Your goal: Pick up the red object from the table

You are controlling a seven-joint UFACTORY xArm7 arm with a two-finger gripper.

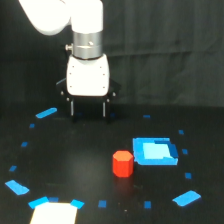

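While the gripper [88,107] is held wide open at upper centre, the red object [122,163] sits lower right on the bench [75,160]. The blue square [154,151] is almost touching it.

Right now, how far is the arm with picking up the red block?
Nothing looks done yet: the red block sits on the table beside the blue square. The gripper hangs open and empty, behind it. Left: moving over, lowering, gripping, lifting.

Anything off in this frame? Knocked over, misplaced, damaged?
Nothing stands out. The red object stands upright on the table, just beside the blue square. The gripper hangs open, farther back and apart from both.
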